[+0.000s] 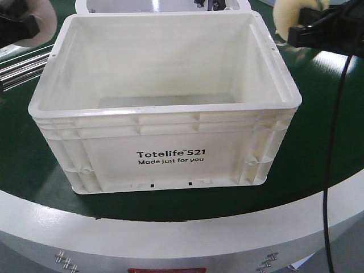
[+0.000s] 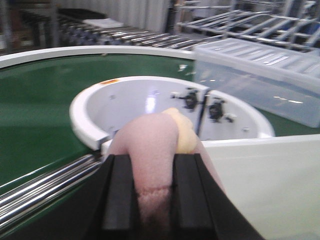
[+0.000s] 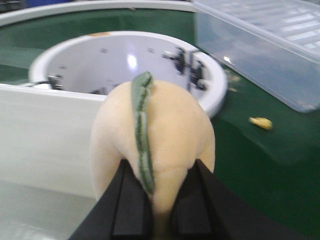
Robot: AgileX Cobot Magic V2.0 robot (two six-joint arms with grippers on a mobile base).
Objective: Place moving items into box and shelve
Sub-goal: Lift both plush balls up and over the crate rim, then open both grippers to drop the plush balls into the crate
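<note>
The box, a large white crate printed "Totelife 521", stands open and empty on the green belt. In the left wrist view my left gripper is shut on a pink plush toy with a yellow part behind it, held beside the box's wall. My right gripper is shut on a cream plush toy with a green stripe, just outside the box's wall. In the front view the left gripper sits at the box's far left corner. The right gripper holds the cream toy at the far right corner.
A white round hub lies beyond the box, and a clear plastic bin sits to its right. Metal rollers run along the left. A small yellow item lies on the belt. A black cable hangs at the right.
</note>
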